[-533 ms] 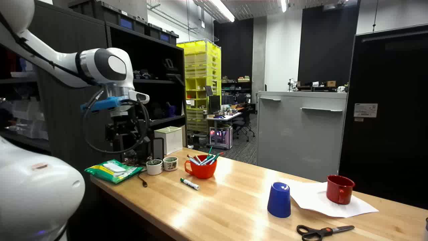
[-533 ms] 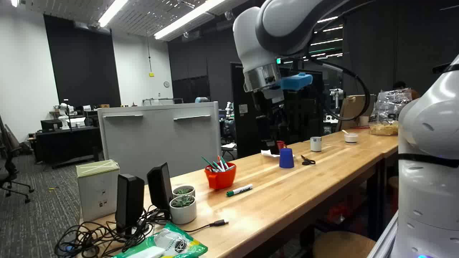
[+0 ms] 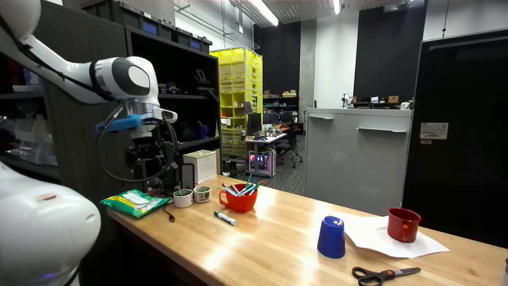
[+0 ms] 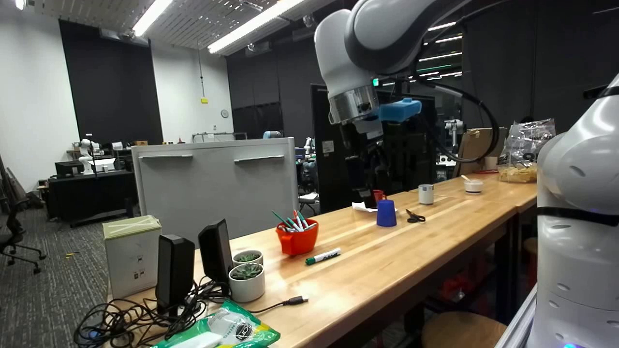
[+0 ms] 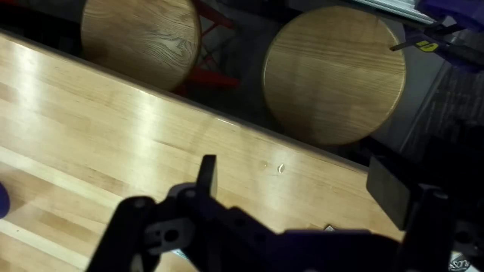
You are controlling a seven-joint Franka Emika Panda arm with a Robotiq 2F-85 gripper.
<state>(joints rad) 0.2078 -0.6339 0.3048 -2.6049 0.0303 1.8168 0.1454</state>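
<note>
Currently, gripper (image 5: 297, 185) spread wide above tabletop (image 5: 94, 113) — outline hard to make out in both exterior views. Blue cup (image 5: 3, 201), below and off to side, cut off in wrist view. Likewise below, well apart: one loose green-capped marker (image 4: 323, 256); two white pots (image 4: 247, 289), succulent (image 4: 246, 271) in each; orange-red mug (image 3: 241, 203) holding pens (image 3: 240, 191) — count unclear.

Across the lower half of an exterior view, two red mugs (image 3: 397, 227), one loose marker (image 3: 225, 218), one blue cup (image 3: 331, 238), one pair of scissors (image 3: 387, 274) and two potted succulents (image 3: 183, 200) are counted; two round wooden stools (image 5: 334, 75) at the top of the wrist view.
</note>
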